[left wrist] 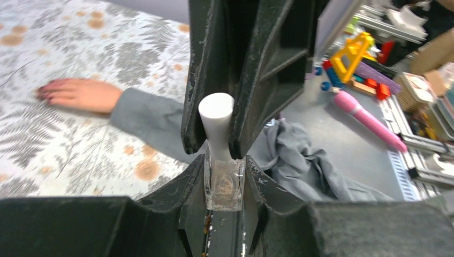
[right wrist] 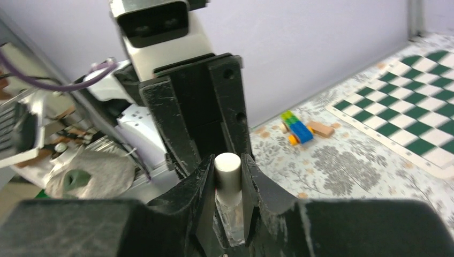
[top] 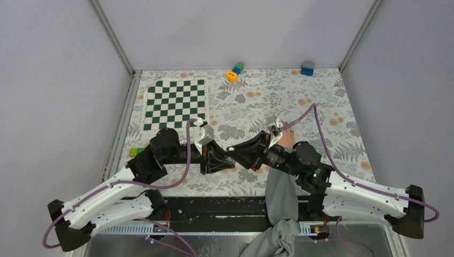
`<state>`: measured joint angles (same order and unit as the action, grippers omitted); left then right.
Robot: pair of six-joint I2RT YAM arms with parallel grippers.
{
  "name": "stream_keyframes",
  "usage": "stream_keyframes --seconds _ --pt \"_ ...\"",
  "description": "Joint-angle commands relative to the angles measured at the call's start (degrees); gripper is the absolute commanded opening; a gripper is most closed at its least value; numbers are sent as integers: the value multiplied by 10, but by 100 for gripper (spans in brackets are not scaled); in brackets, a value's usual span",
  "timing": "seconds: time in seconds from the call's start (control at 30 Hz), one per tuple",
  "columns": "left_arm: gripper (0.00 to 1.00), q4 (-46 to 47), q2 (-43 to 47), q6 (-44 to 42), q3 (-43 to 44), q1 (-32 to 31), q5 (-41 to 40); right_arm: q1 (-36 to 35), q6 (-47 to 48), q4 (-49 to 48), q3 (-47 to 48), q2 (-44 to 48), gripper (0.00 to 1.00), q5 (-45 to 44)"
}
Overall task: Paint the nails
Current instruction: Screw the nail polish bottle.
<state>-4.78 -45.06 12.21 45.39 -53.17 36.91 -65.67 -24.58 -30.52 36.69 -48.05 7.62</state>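
On table (left wrist: 80, 32), nails (left wrist: 45, 92) apart from left gripper (left wrist: 225, 166), right gripper (right wrist: 227, 160) — both clamping bottle (left wrist: 224, 188).

Robotics lab: walled test table (top: 332, 107), toys (left wrist: 356, 53)

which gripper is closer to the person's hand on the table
Right. The right gripper sits just left of the hand in the top view; the left gripper faces it from farther left.
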Motion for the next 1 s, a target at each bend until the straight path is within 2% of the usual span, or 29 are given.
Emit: stream_keyframes --seconds 0.0,0.17,0.53,0.83,0.97 --pt "0 30 6 -18 8 3 -160 -6 -44 76 12 -30 0 -64" --pt "0 25 17 -6 -2 8 -236 -6 -76 105 8 -39 0 -139" --pt "0 -26 -7 3 15 10 -324 -12 -168 174 40 -100 0 -243" --pt "0 -51 -21 2 30 10 -343 -15 -221 165 27 -101 0 -271" --pt "0 -51 -21 -1 32 10 -335 -15 -202 149 21 -87 24 -261"
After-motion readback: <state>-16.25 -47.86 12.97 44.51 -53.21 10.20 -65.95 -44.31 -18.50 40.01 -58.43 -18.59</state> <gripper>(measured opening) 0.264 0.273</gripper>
